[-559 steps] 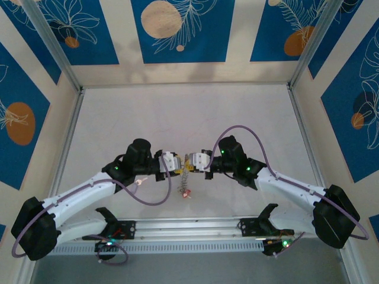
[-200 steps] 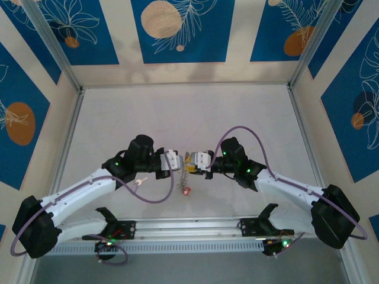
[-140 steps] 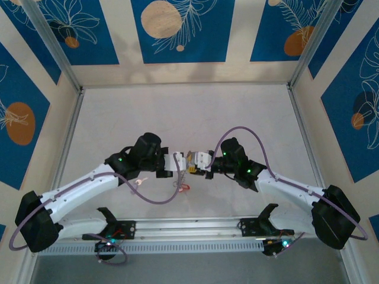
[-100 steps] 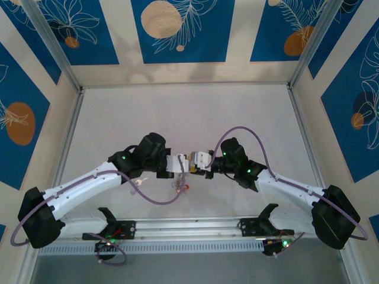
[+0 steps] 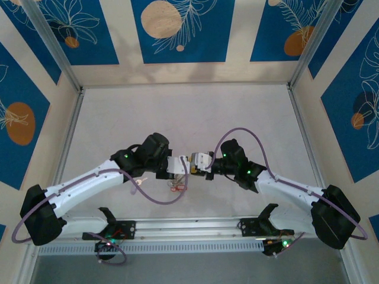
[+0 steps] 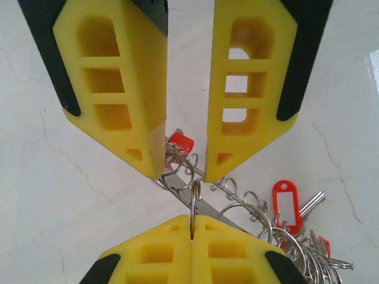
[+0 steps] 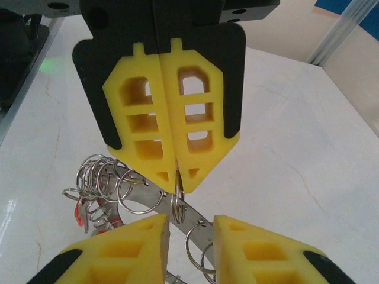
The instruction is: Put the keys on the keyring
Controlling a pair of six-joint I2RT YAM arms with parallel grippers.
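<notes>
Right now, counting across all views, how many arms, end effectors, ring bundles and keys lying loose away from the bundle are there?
Arms: 2, left arm and right arm
End effectors: 2, left end effector and right end effector
Keyring bundle: 1
Loose pale key: 1
Total: 6

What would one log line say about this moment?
left jaws: shut on keyring | right jaws: part open, straddling keyring | keys: red-tagged, bunched among its rings
</notes>
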